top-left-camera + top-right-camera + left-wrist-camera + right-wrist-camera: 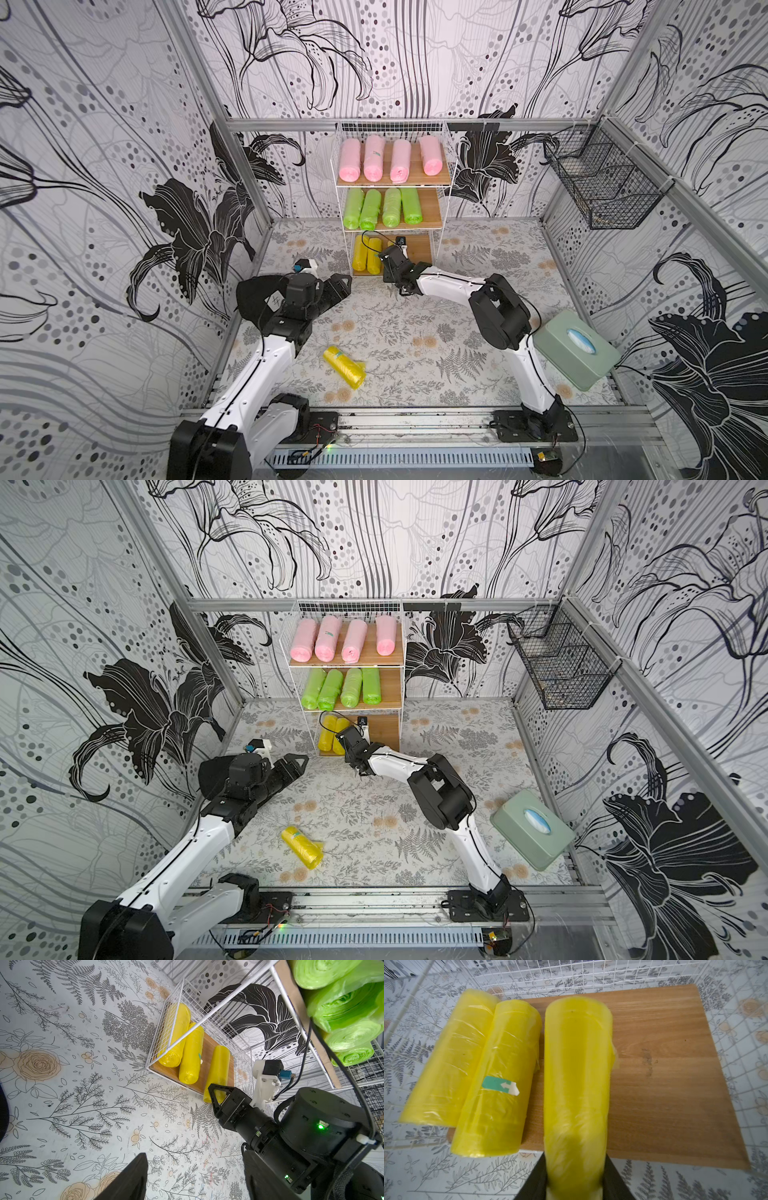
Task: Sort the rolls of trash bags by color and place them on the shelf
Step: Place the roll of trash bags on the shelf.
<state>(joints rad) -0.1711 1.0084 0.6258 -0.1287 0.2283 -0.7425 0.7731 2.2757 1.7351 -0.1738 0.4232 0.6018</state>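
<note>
At left, above the tabletop (415, 332): left jaws spread wide, gripping nothing, aimed toward the foot of the shelf (449, 137) and stopping short of it. Nearer and a little right, lying flat on the tabletop, well apart from the shelf and from both arms: one loose yellow roll (344, 367) (302, 847). At centre, against the far wall, the shelf, sorted by board: four pink rolls (390, 160) side by side on the top board, four light green rolls (382, 208) side by side on the middle one, two yellow rolls (365, 255) (483, 1076) touching each other at the left of the bottom board (664, 1064), the inner of them marked with a teal sticker (497, 1084). Just right of that pair, beside it on the same board: a third yellow roll (577, 1084) (218, 1068), near end jutting past the board's front edge. Right jaws pinching that near end, one on each side, reaching in from the right. Rest of the bottom board bare wood. Further right, at the tabletop's near right edge: a pale green tissue box (575, 349). On the right wall, higher up: a black wire basket (602, 187).
</note>
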